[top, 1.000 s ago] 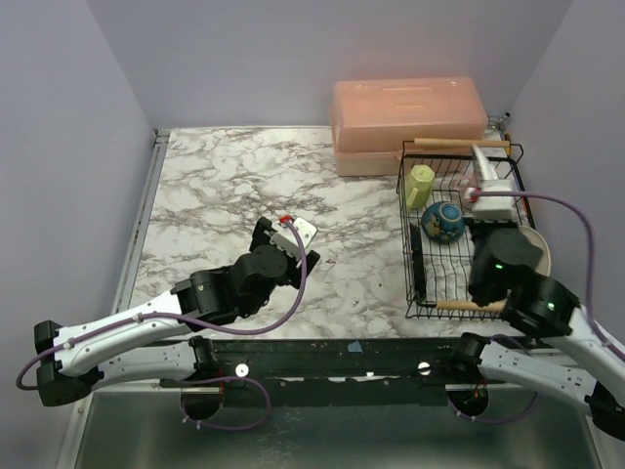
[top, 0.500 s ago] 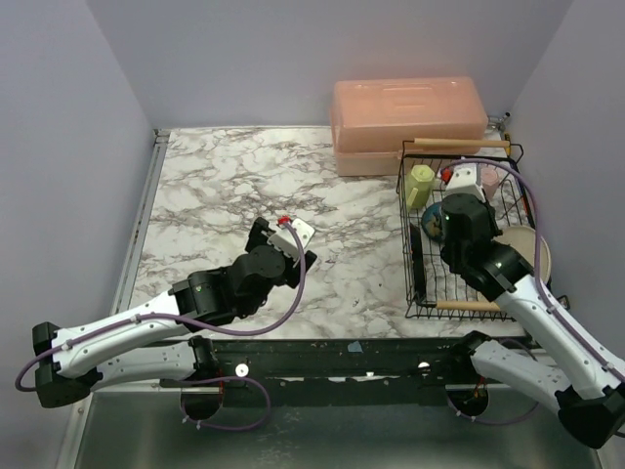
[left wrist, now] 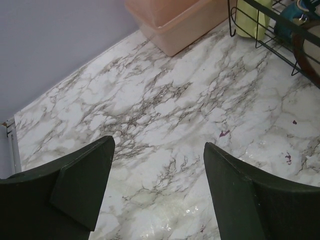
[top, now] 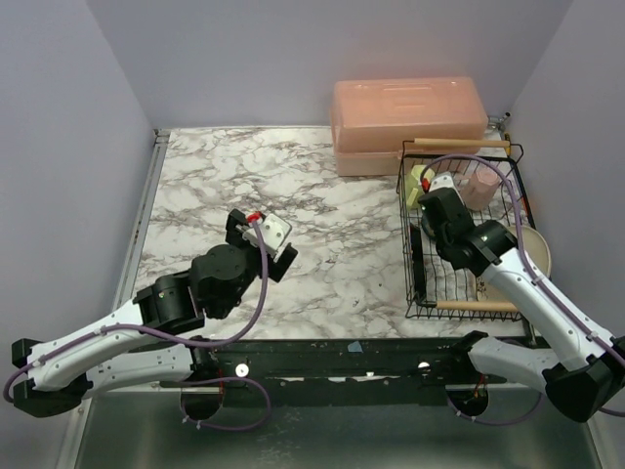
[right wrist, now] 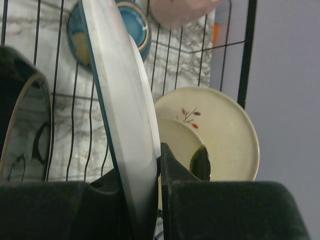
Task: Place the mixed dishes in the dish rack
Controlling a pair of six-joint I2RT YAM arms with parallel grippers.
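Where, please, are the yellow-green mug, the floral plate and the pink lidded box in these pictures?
Yellow-green mug (left wrist: 248, 17), left wrist view, on its side wall.
Floral plate (right wrist: 225, 135), right wrist view, on its cream face.
Pink lidded box (top: 408, 103), top external view, on its lid.

Salmon-pink lidded box (top: 408, 115) on marble tabletop (top: 244, 186)

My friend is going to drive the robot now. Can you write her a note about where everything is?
Left gripper: jaws open, empty, above the table.
Right gripper: shut on a pale plate, upright in the dish rack.
Already racked: mug, pink cup, bowl, maroon-rimmed plate.
Still to do: release that plate; load the floral plate, seemingly outside the rack's right side.
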